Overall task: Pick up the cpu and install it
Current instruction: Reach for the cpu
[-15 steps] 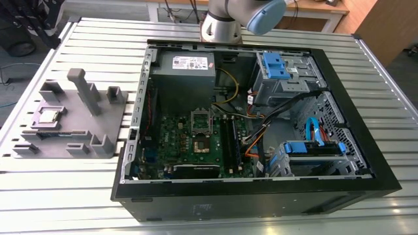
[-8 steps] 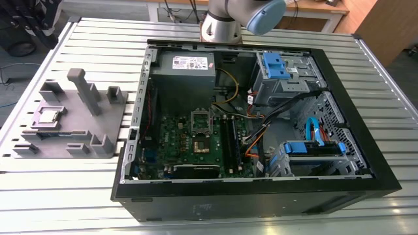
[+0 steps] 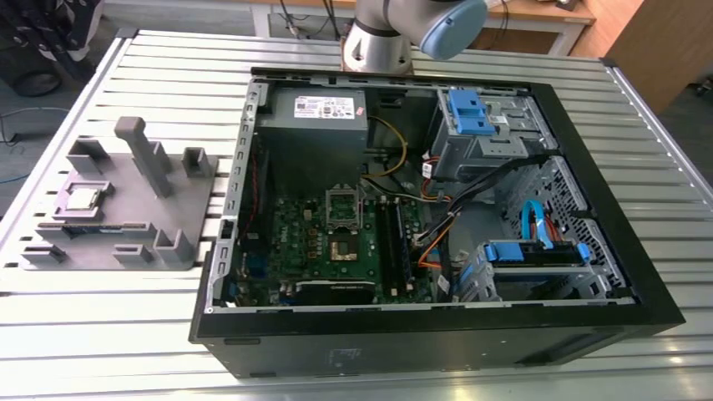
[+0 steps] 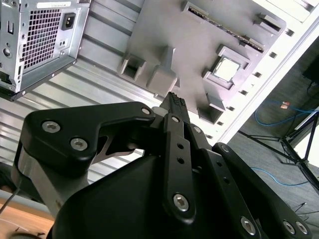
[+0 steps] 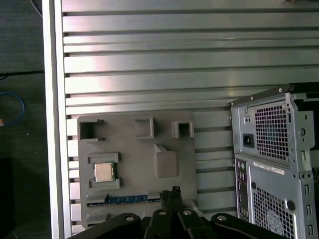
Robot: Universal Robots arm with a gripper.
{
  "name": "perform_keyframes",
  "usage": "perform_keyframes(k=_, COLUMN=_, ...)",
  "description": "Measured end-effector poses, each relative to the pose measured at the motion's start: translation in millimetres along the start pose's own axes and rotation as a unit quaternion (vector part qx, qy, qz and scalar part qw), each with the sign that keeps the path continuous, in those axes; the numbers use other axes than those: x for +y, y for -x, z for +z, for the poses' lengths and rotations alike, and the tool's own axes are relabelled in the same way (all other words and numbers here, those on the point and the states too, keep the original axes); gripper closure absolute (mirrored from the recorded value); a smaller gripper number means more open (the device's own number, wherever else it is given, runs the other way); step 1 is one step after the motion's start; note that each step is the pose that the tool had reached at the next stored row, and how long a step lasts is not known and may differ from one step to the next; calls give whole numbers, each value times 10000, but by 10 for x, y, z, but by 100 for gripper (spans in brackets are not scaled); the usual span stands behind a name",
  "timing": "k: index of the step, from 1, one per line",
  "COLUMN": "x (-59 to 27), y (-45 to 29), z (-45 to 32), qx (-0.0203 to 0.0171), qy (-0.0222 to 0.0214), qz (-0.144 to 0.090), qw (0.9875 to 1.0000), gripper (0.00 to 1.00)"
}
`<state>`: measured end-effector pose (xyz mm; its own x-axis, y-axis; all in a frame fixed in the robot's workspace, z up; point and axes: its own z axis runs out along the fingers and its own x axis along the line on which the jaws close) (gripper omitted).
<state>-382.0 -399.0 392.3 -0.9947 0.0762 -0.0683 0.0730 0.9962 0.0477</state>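
table: slatted metal | computer case: open, lying on table | grey tray: beside case, exterior view's left | gripper: fingers closed together, empty, well apart from tray | cpu: flat in tray recess, silvery top up, square, edges parallel to tray's

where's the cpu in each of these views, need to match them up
Exterior view: the cpu sits in a square pocket of the grey holder, on the exterior view's left, outside the computer case.
Second wrist view: the cpu lies in that same pocket of the holder.
First wrist view: the cpu lies in the pocket, on the holder's side away from the case.
Shared landmark: the grey holder.
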Motion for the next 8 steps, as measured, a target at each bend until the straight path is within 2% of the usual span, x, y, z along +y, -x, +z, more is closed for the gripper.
perform_keyframes(k=8, x=-3, y=-38, z=-2, qx=-4, qy=0, qz=0, qw=10000, gripper=89)
